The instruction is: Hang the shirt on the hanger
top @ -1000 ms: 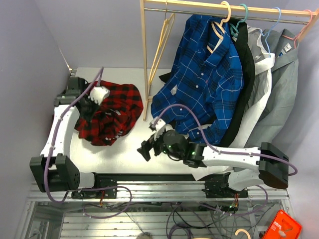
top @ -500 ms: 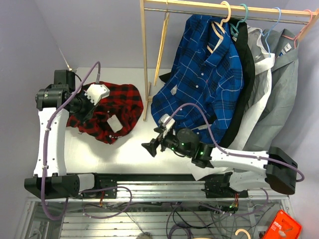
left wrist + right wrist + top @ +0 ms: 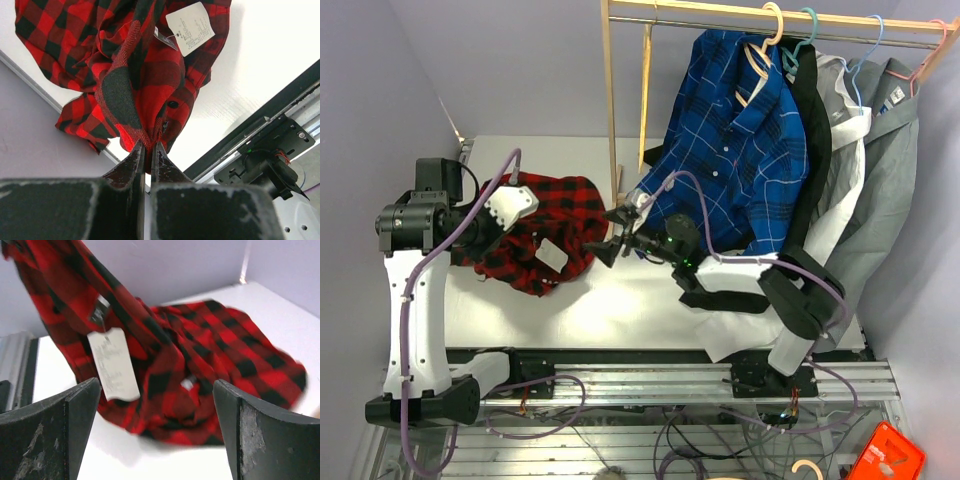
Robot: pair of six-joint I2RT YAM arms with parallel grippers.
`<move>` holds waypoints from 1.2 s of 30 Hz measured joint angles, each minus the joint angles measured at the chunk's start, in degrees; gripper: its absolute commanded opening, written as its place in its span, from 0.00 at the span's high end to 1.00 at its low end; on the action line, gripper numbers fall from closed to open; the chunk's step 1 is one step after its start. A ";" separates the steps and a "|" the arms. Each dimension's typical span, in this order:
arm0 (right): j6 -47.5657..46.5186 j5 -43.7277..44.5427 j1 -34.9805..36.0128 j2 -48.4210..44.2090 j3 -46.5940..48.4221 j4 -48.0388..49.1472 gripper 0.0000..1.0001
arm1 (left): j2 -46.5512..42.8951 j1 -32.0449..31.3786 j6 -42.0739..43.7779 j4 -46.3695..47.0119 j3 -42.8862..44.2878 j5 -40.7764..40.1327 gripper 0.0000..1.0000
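The red-and-black plaid shirt hangs bunched from my left gripper, its lower part resting on the white table. In the left wrist view my left gripper is shut on a fold of the shirt, and the white label dangles below. My right gripper is open right beside the shirt's right edge. In the right wrist view the shirt and label lie just ahead of the open gripper. The thin tan hanger hangs edge-on from the rack. No white lettering shows.
A wooden rack post stands just behind the shirt and my right gripper. A blue plaid shirt, a dark garment and a grey shirt hang at right on tan, teal and pink hangers. The purple wall closes the left side.
My left arm has lifted the shirt and swung it slightly forward. My right arm has moved from the table's front up and left to the shirt's right edge. The hanger has turned edge-on.
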 measured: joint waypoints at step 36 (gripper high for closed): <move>-2.73 -24.94 0.44 27.54 29.83 -1.38 1.00 | -1.99 0.00 1.60 0.20 -4.37 -0.24 0.93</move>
